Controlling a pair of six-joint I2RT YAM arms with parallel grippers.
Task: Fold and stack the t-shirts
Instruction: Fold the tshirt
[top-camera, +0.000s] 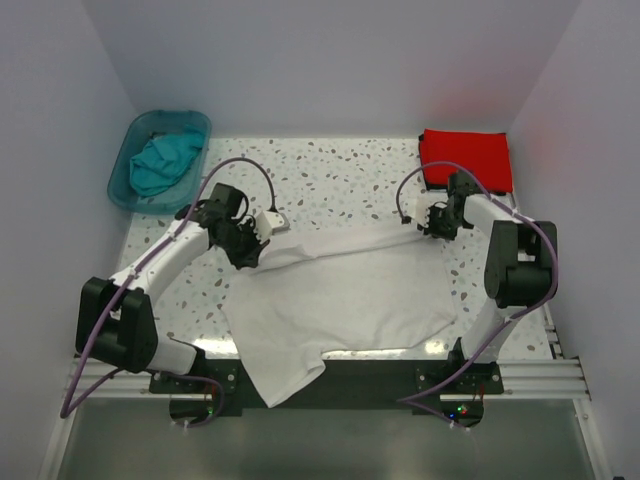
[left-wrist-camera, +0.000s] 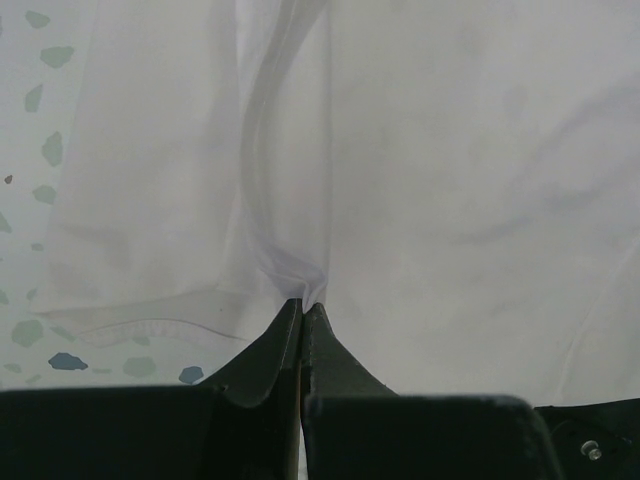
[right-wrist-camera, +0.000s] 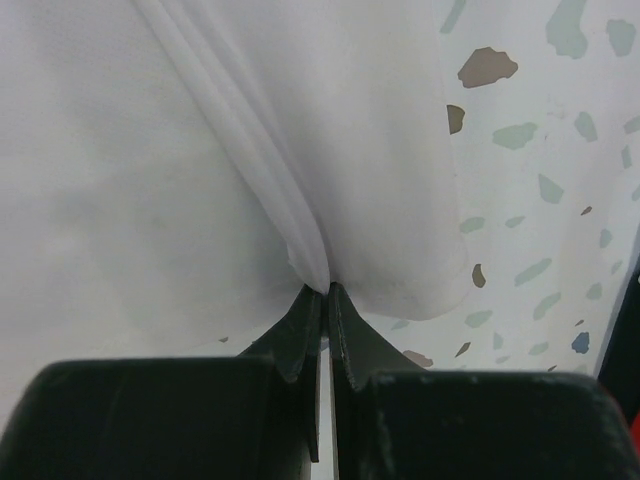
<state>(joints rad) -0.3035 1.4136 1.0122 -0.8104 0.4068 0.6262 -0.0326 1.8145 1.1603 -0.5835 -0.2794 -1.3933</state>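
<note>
The white t-shirt (top-camera: 340, 300) lies spread across the middle of the table, its near part hanging over the front edge. My left gripper (top-camera: 254, 252) is shut on a pinched fold at the shirt's far left edge; the left wrist view shows the cloth (left-wrist-camera: 450, 180) bunched at the fingertips (left-wrist-camera: 302, 308). My right gripper (top-camera: 428, 222) is shut on the shirt's far right edge; the right wrist view shows the cloth (right-wrist-camera: 200, 150) pinched at the tips (right-wrist-camera: 326, 290). The red t-shirt (top-camera: 466, 158) lies folded at the back right. The teal t-shirt (top-camera: 164, 163) is crumpled in the tub.
The translucent teal tub (top-camera: 137, 135) stands at the back left corner. White walls enclose the speckled table (top-camera: 340, 180) on three sides. A metal rail (top-camera: 540, 375) runs along the near edge by the arm bases.
</note>
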